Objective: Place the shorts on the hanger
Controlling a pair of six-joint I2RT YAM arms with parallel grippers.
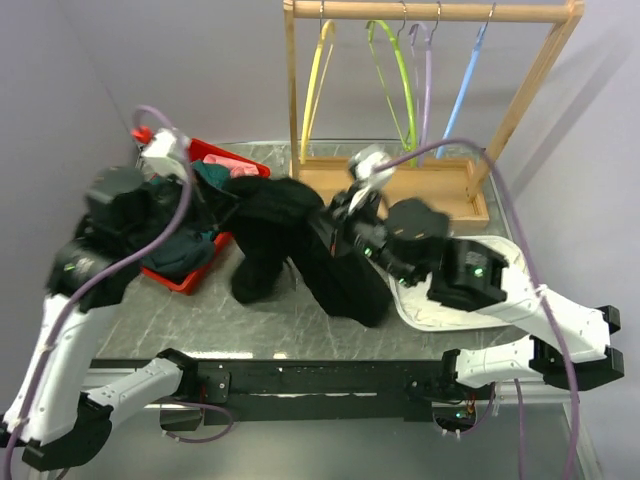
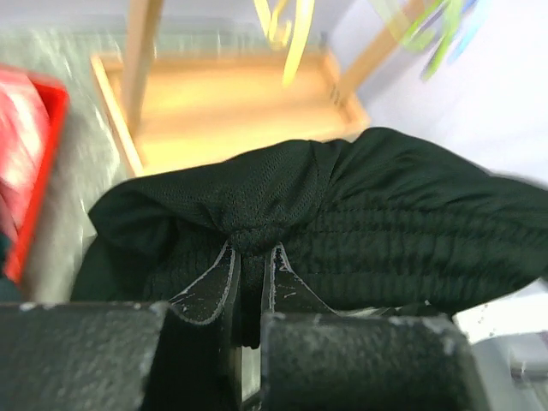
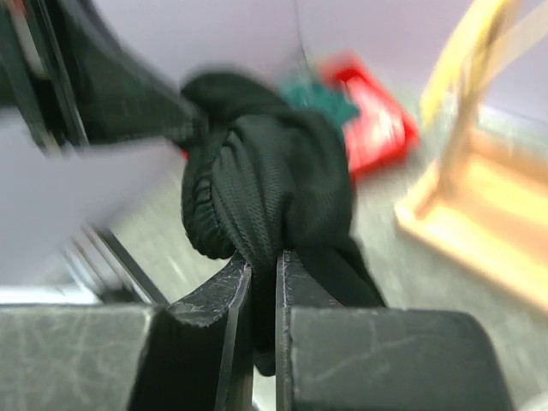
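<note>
The black shorts (image 1: 285, 215) are bunched and held up between both grippers above the middle of the table, with two limp ends hanging in the air above the surface. My left gripper (image 1: 238, 200) is shut on a fold of the shorts (image 2: 360, 214), seen up close in the left wrist view (image 2: 251, 253). My right gripper (image 1: 332, 215) is shut on the elastic-waist part of the shorts (image 3: 265, 180), seen in the right wrist view (image 3: 264, 257). The light-blue hanger (image 1: 465, 85) hangs at the right end of the wooden rack, behind and apart from the shorts.
The wooden rack (image 1: 430, 12) stands at the back on its base (image 1: 440, 190), carrying yellow (image 1: 318, 80), bright green (image 1: 395, 80) and lilac (image 1: 428, 80) hangers. A red bin (image 1: 190, 282) at left holds dark green clothes (image 1: 180, 250) and a pink cloth (image 1: 232, 160). A white tray (image 1: 440, 312) lies under my right arm.
</note>
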